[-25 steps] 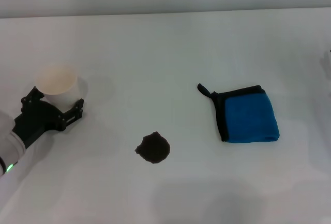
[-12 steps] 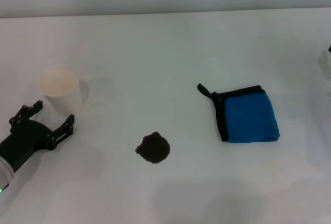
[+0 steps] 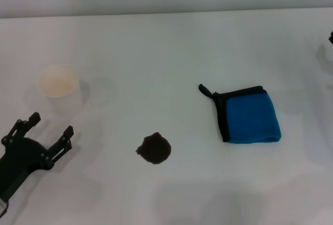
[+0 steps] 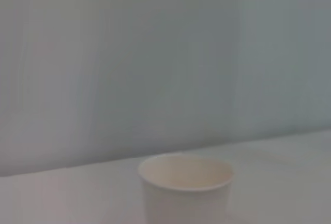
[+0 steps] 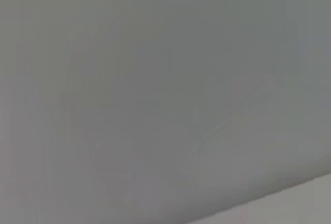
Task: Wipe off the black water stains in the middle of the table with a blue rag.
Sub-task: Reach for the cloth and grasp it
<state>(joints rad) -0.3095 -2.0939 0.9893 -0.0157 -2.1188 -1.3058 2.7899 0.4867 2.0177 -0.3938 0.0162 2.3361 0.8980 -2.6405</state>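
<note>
The black water stain is a small ragged dark blot on the white table, near the middle front. The blue rag lies folded to its right, black edging and a small loop at its far left corner. My left gripper is open and empty at the front left, a little nearer than the white paper cup. Only a dark sliver of my right arm shows at the far right edge; its gripper is out of view.
A white paper cup stands upright at the left, just beyond my left gripper; it also shows in the left wrist view. The right wrist view shows only the plain grey wall and a corner of the white table.
My left gripper has drawn back from the paper cup toward the front left; the cup stays upright. The dark sliver of my right arm has come slightly further into view at the right edge.
</note>
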